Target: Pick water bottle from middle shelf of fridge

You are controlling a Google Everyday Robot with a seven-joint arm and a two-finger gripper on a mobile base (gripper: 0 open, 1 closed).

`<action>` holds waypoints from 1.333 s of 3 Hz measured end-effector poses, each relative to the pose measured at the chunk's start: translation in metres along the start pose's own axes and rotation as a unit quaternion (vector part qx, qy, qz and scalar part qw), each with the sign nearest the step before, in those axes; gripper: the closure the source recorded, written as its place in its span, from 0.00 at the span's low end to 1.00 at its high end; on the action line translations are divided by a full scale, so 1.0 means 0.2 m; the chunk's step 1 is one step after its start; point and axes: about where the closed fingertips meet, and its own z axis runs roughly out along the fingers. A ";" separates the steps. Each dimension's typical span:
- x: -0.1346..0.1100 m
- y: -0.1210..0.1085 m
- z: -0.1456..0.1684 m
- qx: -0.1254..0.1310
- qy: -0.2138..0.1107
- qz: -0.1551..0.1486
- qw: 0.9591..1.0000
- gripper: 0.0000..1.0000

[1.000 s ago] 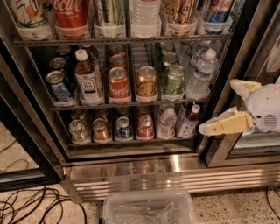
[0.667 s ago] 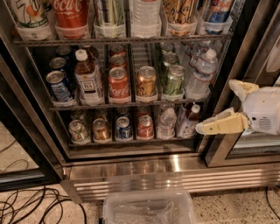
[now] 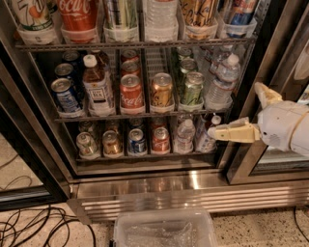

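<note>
The water bottle (image 3: 221,83) is clear, ribbed and white-capped, and stands at the right end of the middle shelf (image 3: 145,115) of the fridge (image 3: 193,192). To its left on that shelf are green, orange, red and blue cans and a brown-liquid bottle (image 3: 96,88) with a white label. My gripper (image 3: 235,109) is at the right, in front of the fridge's right frame, just right of and slightly below the water bottle. Its cream fingers (image 3: 234,132) are spread apart and hold nothing.
The rack below holds small cans (image 3: 136,141) and short bottles (image 3: 184,136). The top rack holds large bottles and cans (image 3: 79,14). A clear plastic bin (image 3: 164,229) sits on the floor in front. Black cables (image 3: 29,226) lie at the lower left. The glass door (image 3: 277,159) is behind the gripper.
My gripper has edged slightly left toward the fridge opening. The bottles and cans have not moved.
</note>
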 end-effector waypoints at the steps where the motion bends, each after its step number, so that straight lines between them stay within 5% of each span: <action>1: 0.00 0.00 0.00 0.000 0.000 0.000 1.000 0.00; 4: -0.01 -0.04 0.09 0.061 -0.060 0.021 0.996 0.00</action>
